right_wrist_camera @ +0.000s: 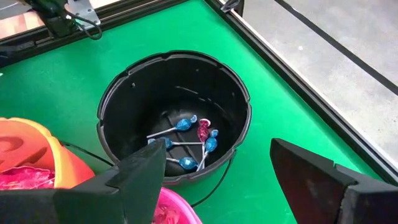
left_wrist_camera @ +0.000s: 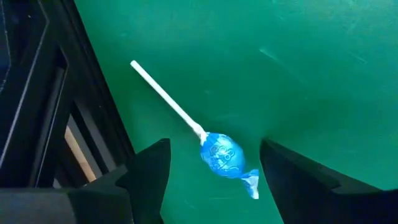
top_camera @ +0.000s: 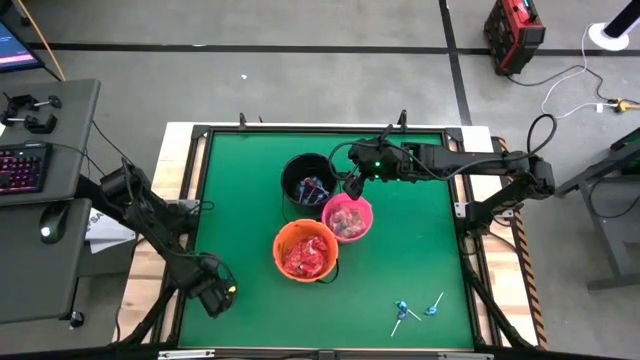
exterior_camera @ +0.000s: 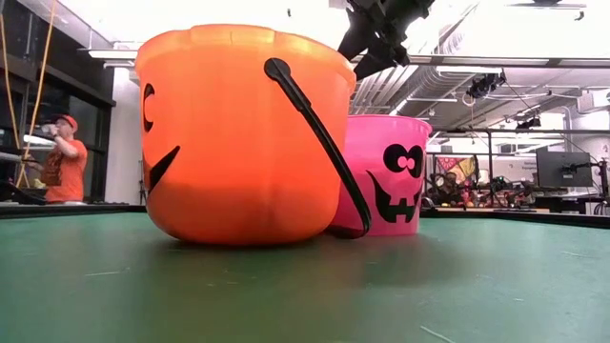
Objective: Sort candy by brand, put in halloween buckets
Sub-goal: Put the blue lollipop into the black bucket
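Sorting is nearing its end: the black bucket (right_wrist_camera: 174,118), orange bucket (top_camera: 305,251) and pink bucket (top_camera: 347,217), mid-bench, are holding candy. Lollipops (top_camera: 418,312) are lying near the bench's front-right corner. The right hand (top_camera: 352,185), spread, is hovering over the black bucket; the left hand (left_wrist_camera: 214,171), spread, is straddling another lollipop (left_wrist_camera: 221,154) near the front-left corner.

I saw the three buckets clustered mid-table, upright. The black bucket (right_wrist_camera: 174,118) sat farthest back, holding several blue-headed lollipops (right_wrist_camera: 186,146) and one reddish piece on its floor. The pink bucket (top_camera: 348,216) stood just beside it, with pink-wrapped pieces inside, and touched the orange bucket (top_camera: 305,251), which was full of red shiny packets (top_camera: 306,257). Three blue lollipops (top_camera: 418,312) lay near the front right of the mat, another blue lollipop (left_wrist_camera: 214,149) flat at the front left corner.
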